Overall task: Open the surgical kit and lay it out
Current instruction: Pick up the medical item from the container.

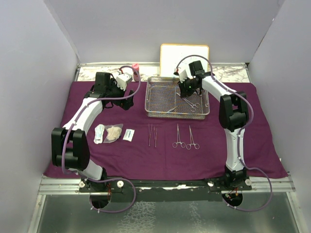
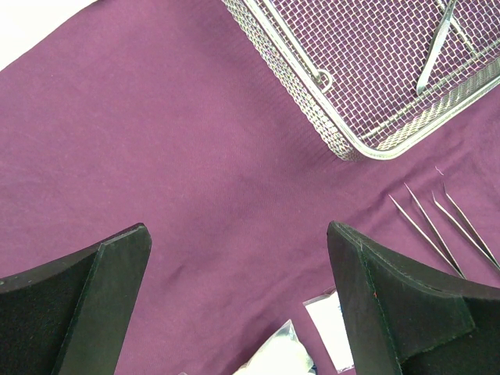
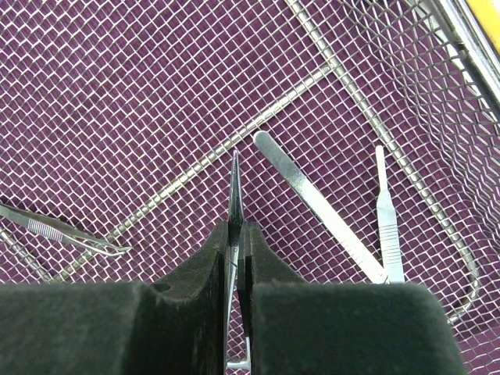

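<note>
The dark purple cloth (image 1: 160, 155) lies spread out, with the wire-mesh tray (image 1: 150, 114) at its back middle. Over the tray, my right gripper (image 3: 237, 234) (image 1: 187, 92) is shut on a slim steel instrument (image 3: 236, 176), its tip pointing away from me. A flat steel handle (image 3: 320, 207), a scalpel handle (image 3: 388, 226) and forceps (image 3: 55, 228) lie in the tray. Two forceps (image 1: 152, 136) and two clamps (image 1: 185, 138) are in a row on the cloth, with gauze (image 1: 114, 133) and white packets (image 1: 128, 135) to the left. My left gripper (image 2: 238, 234) (image 1: 125, 99) hangs open above bare cloth, left of the tray.
A framed whiteboard (image 1: 184, 56) leans on the back wall behind the tray. A small pink-capped bottle (image 1: 135, 68) stands at the back, close to the left arm's wrist. White walls close in both sides.
</note>
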`<state>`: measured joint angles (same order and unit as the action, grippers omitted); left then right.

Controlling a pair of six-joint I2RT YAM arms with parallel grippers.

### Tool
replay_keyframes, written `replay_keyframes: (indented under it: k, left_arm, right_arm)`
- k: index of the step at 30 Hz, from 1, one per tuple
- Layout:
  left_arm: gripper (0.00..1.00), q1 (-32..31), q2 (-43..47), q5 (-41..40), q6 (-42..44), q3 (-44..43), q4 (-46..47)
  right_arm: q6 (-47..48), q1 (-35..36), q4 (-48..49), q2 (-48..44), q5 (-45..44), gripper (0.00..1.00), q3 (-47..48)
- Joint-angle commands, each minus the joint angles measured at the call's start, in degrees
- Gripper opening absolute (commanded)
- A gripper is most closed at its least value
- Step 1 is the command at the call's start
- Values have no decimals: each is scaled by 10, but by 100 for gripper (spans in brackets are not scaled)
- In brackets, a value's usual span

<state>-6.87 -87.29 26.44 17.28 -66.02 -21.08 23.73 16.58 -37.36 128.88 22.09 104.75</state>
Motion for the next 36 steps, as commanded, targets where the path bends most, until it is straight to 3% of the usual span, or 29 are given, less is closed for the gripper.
replay_keyframes:
  k: [1, 36]
  left_arm:
    - [99, 0, 20, 17, -1, -6, 10]
    - [99, -1, 18, 20, -2, -7, 10]
  right_arm:
    - [-14, 4, 14, -31, 9, 1, 16]
    - [-47, 2, 18, -30, -15, 1, 41]
